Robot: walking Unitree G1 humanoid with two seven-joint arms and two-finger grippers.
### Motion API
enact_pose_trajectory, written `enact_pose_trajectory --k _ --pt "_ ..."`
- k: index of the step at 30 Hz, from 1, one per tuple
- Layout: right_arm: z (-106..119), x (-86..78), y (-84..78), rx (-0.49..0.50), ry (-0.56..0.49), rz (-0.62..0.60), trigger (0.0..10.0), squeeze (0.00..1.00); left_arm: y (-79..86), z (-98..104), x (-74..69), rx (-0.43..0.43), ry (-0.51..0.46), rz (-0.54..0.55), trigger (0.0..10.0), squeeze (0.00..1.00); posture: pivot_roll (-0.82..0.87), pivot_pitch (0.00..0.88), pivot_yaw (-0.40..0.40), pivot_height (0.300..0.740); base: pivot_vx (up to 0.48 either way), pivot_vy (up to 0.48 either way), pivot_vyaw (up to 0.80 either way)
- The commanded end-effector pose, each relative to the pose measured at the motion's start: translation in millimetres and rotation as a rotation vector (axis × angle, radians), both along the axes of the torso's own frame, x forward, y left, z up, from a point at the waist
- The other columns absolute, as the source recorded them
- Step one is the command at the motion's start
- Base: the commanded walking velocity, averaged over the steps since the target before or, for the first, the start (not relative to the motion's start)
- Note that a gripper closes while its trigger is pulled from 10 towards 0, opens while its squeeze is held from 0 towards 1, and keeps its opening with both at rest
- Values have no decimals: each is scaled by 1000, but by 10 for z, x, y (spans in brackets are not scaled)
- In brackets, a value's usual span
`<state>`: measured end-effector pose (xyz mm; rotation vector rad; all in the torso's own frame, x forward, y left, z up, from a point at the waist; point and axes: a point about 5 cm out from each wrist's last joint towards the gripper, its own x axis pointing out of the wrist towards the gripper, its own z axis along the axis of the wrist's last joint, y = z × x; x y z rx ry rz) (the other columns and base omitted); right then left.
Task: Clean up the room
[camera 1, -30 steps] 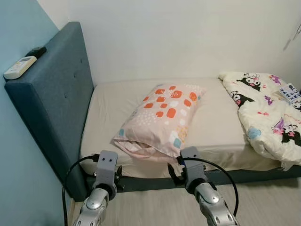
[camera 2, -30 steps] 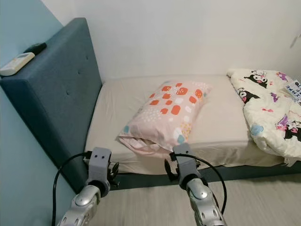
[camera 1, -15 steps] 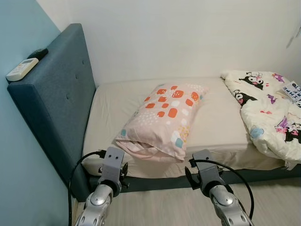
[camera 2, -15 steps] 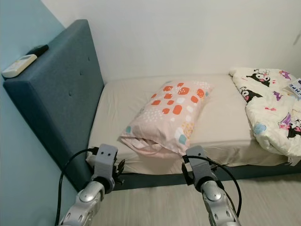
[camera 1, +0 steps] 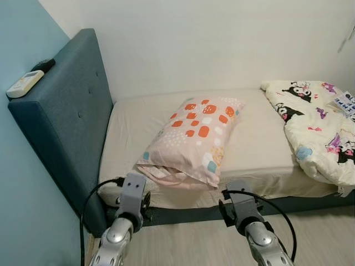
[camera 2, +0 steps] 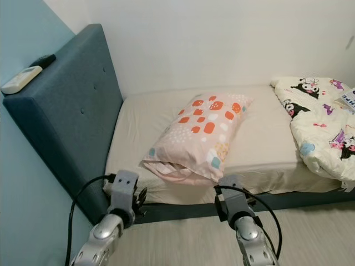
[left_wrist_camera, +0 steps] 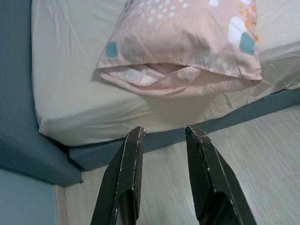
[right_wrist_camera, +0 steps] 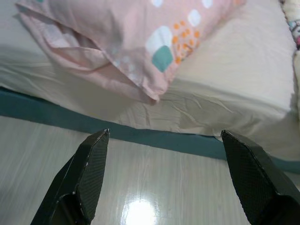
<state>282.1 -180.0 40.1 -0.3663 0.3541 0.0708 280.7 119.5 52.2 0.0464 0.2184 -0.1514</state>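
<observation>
Against the pale blue wall [camera 1: 22, 183] on the far left stands a tall dark teal upholstered headboard [camera 1: 61, 127], and on its flat top lie a white remote control [camera 1: 24, 84] and, just behind it, a small black remote [camera 1: 42, 65]. Beside the headboard runs the bed, its mattress covered by a cream fitted sheet [camera 1: 260, 138] over a dark teal bed base [camera 1: 183, 213].

Below the mattress's near edge, over the light wood-look floor [camera 1: 188, 244], the left gripper [left_wrist_camera: 164, 133] hangs with its two black fingers a narrow gap apart and nothing between them. Ahead of it and a little to its right, the pink pillow with orange, white and teal blotches [camera 1: 191, 141] lies slanted on the sheet, its open, folded end at the near edge of the mattress. The gripper is close to that end but apart from it.

Further right, the right gripper [right_wrist_camera: 164, 140] is also held over the floor just short of the bed base, fingers spread wide and empty. The pillow's near corner lies ahead of it and toward its left; there is clear space between them.

On the far right of the bed lies a bunched cream quilt printed with black and purple cartoon figures [camera 1: 316, 133]. At the quilt's right edge sits something small and printed [camera 1: 345, 102], possibly a box, too cropped to identify.
</observation>
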Motion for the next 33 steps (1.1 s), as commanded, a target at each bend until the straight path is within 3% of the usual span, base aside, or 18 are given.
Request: enact_pose_trajectory --k 1,7,12,16,18,24,25,27,33 --pt "-14 -2 12 -10 8 5 10000 0 25 -8 -22 -6 3 20 10000 0 -33 65 -41 740 0 0 0" --pt "-61 -65 -149 21 20 -59 10000 0 -58 25 -7 -7 -11 19 10000 0 -25 62 -33 740 0 0 0" --pt "-47 -49 -183 4 15 -65 10000 0 -66 30 13 12 -15 -11 10000 0 -46 68 -31 740 0 0 0" --pt "-16 -49 -175 32 0 -92 10000 0 12 32 30 15 -13 -7 10000 0 -45 59 -32 740 0 0 0" --pt "-30 -62 -154 34 -3 -86 10000 0 62 40 40 -23 -14 39 10000 0 -45 60 -37 740 0 0 0" --pt "-58 -57 -147 -37 -12 -70 10000 0 40 -5 5 -18 0 50 10000 0 -55 60 -37 740 0 0 0" --pt "-41 -15 -157 -106 -49 -62 10000 0 -16 -20 -28 -22 5 36 10000 0 -44 59 -37 740 0 0 0" --pt "-32 2 -158 -134 -65 -56 10000 0 -28 -19 -34 -22 7 30 10000 0 -37 53 -36 740 0 0 0" --pt "-53 -7 -206 -99 -67 -89 10000 0 -9 16 -11 -25 -6 20 10000 0 -39 61 -22 740 0 0 0"
